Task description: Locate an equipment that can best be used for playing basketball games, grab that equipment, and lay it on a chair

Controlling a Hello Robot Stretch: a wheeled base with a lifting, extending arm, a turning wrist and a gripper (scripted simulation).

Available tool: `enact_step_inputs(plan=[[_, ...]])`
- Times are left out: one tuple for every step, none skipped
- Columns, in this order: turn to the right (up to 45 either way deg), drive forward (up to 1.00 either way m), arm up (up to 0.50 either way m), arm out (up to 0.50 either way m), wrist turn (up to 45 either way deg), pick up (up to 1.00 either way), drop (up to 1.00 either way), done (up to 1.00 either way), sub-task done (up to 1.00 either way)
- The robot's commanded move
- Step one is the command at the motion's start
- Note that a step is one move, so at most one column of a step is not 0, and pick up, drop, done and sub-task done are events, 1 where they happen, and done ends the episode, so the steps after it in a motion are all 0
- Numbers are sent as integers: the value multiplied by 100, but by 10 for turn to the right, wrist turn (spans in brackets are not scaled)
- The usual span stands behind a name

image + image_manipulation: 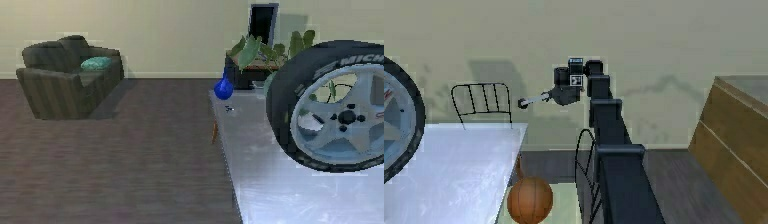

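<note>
Basketball (530,200), orange and round, sat low beside the corner of the pale grey table (454,170), between that corner and a black wire chair (587,170). On the table a large black tyre with a silver spoked rim (335,105) stood upright. A dark grey-green armchair (70,80) stood well apart across the brown floor. A brown wooden cabinet (734,140) stood by the wall. The dark square arm (619,150) reached toward the wall. A second black wire chair (484,105) stood behind the table. The gripper (524,100) ended just beside that chair's back, so I could not tell whether it held anything. A teal cushion (97,64) lay on the armchair.
</note>
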Motion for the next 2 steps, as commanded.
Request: enact_step_inputs(plan=[[0, 0, 2, 0, 0, 0, 0, 0, 0], [0, 0, 0, -8, 0, 0, 0, 0, 0]])
